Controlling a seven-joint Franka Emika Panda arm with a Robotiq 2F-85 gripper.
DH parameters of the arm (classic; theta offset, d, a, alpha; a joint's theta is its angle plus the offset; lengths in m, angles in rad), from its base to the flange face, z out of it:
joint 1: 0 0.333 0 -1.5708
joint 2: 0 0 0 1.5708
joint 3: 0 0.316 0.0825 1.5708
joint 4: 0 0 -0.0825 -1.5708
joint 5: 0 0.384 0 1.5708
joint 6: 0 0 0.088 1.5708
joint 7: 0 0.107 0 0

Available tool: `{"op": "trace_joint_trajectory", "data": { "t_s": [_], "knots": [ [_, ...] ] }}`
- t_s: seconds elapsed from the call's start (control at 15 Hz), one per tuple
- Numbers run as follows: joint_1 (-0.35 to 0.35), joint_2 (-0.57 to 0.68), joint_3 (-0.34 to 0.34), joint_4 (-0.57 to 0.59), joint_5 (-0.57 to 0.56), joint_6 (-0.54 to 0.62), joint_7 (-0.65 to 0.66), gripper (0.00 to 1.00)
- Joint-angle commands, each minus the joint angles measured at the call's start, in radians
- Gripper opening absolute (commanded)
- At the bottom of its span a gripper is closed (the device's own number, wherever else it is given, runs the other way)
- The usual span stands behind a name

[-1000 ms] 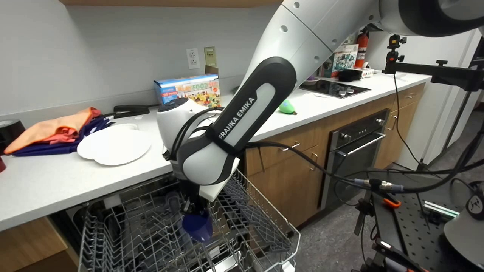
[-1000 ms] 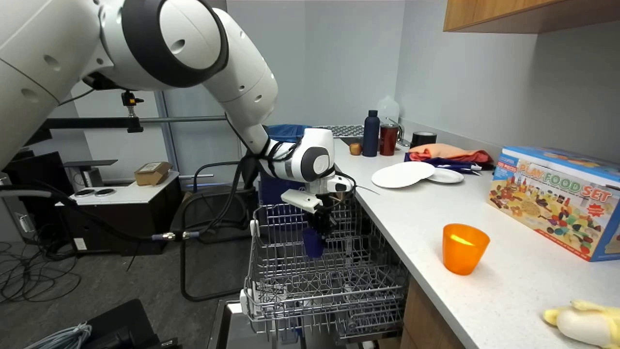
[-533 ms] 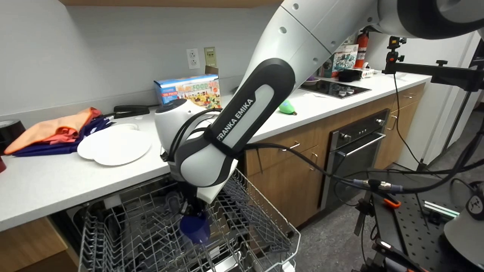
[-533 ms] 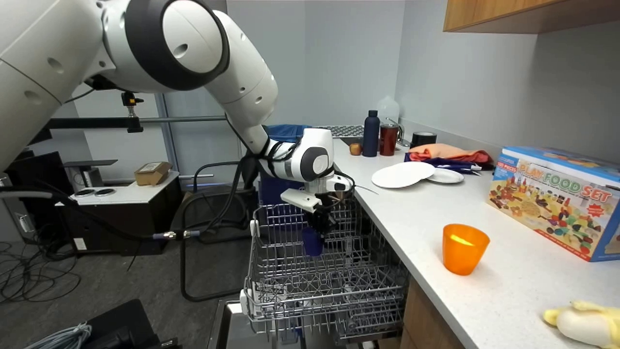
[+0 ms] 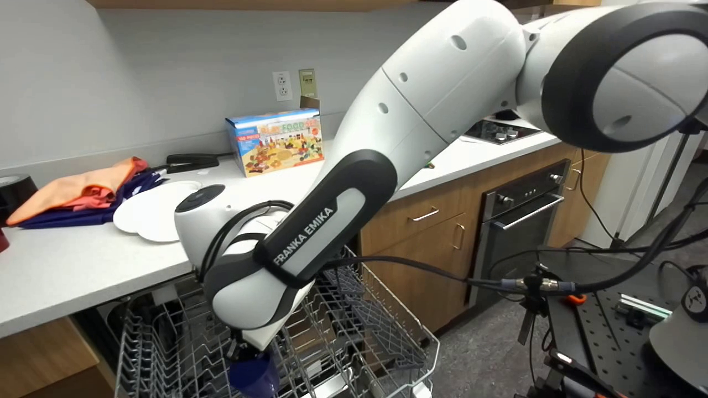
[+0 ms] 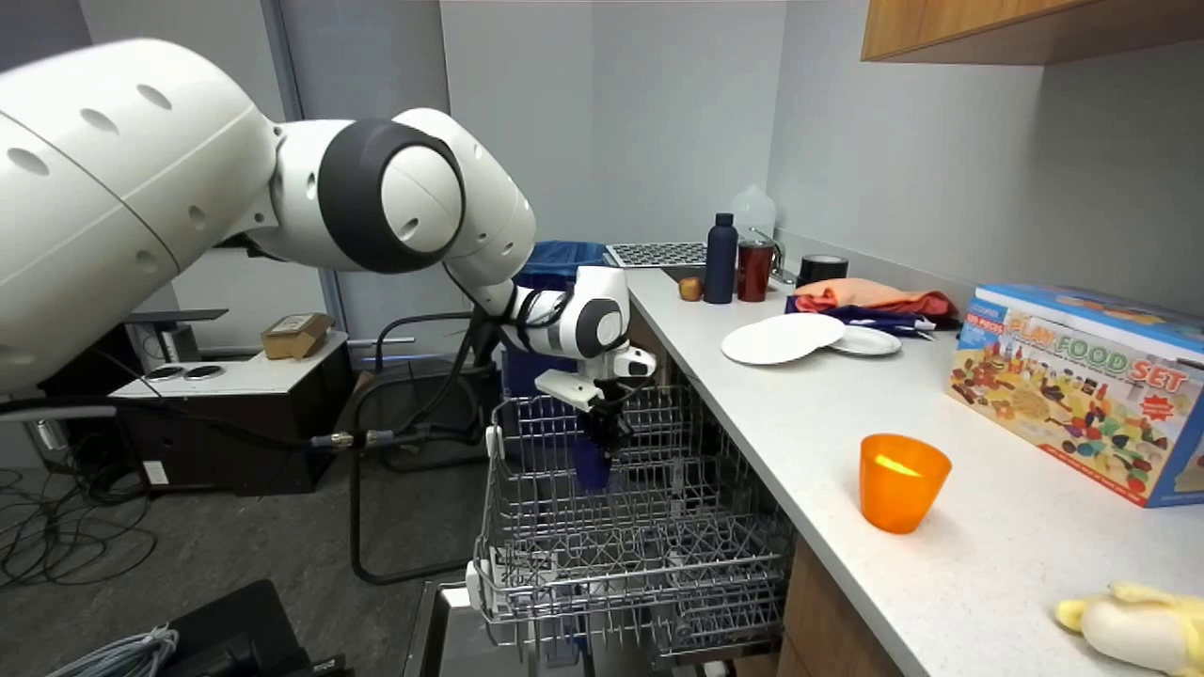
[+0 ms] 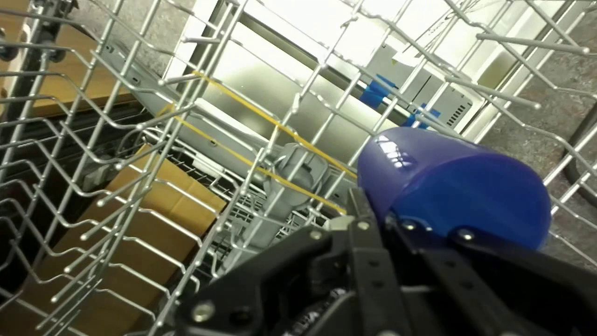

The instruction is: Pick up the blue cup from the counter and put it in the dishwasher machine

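The blue cup [image 7: 457, 182] hangs tilted from my gripper [image 7: 375, 210], its open mouth facing the camera in the wrist view. My gripper is shut on the cup's wall, one finger outside and one inside. In both exterior views the cup [image 5: 254, 377] [image 6: 591, 465] is over the pulled-out upper rack of the dishwasher machine [image 6: 640, 575]. I cannot tell whether the cup touches the rack wires. My gripper is partly hidden behind the wrist in an exterior view [image 5: 242, 352]. The white counter [image 6: 828, 461] runs beside the rack.
An orange cup [image 6: 903, 484], a play food box [image 6: 1082, 385], white plates [image 6: 781, 338] and folded cloths [image 6: 875, 297] are on the counter. The rack has upright wire tines [image 7: 102, 200] and high side walls. A cardboard piece [image 7: 154, 242] lies below the rack.
My gripper has carried the cup down and left in an exterior view, and slightly left in both. The arm's elbow has lowered. The cup stays held.
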Motion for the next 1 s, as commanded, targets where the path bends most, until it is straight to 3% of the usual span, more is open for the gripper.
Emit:
{"op": "trace_joint_trajectory", "data": {
  "t_s": [0.0, 0.27, 0.33, 0.53, 0.93],
  "knots": [
    [0.037, 0.146, -0.012, 0.233, -0.009, -0.134, 0.050, 0.01],
    [0.069, 0.241, -0.027, 0.399, -0.017, -0.264, 0.074, 0.01],
    [0.049, 0.147, -0.016, 0.239, -0.005, -0.197, 0.048, 0.04],
    [0.057, 0.183, -0.025, 0.309, -0.008, -0.250, 0.050, 0.04],
    [0.057, 0.194, -0.025, 0.326, -0.008, -0.261, 0.050, 0.04]
  ]
}}
